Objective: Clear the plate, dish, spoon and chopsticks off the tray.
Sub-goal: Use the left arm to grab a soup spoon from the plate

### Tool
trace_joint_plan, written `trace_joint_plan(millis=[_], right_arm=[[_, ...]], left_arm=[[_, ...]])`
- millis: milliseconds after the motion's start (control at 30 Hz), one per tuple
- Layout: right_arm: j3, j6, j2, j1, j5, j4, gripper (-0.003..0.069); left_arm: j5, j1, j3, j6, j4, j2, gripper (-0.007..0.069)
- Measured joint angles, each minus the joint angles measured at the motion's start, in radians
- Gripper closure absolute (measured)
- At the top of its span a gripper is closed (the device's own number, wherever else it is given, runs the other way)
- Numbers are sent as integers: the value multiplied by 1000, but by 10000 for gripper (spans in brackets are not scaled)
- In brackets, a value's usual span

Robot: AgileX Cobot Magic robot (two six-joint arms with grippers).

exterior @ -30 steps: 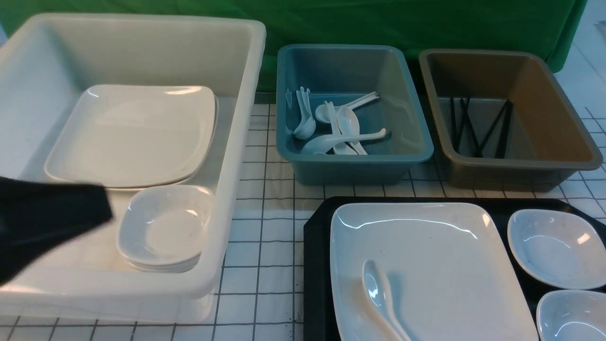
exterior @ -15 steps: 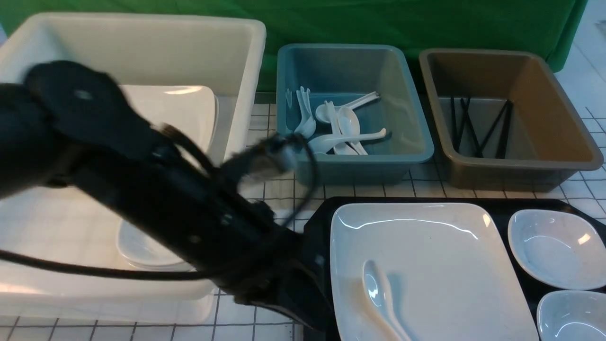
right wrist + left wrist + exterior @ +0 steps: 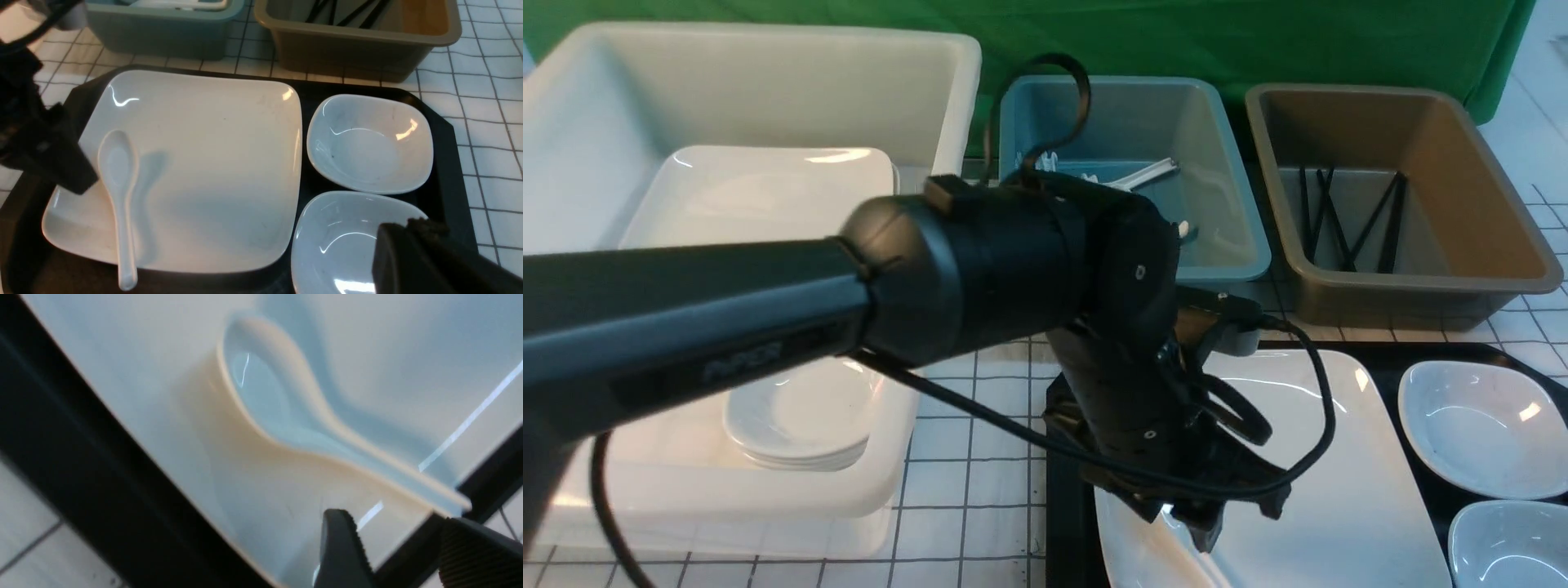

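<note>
1. My left end effector (image 3: 394,539) hangs open and empty, close by the spoon (image 3: 265,396).
2. The spoon lies on the plate (image 3: 212,163), inside the tray (image 3: 447,163).
3. My right end effector (image 3: 412,253) is shut.

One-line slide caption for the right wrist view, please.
Open left gripper poised beside the spoon lying on the plate; two small dishes share the tray.
</note>
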Motion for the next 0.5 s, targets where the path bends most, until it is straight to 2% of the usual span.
trace_joint_plan(millis=[200,500], right_arm=[[0,0,0,0,0,0,561],[0,0,0,0,0,0,547]], left_arm=[[-66,0,0,-130,10,86,138],[-95,0,-1,-183,-89,105,104]])
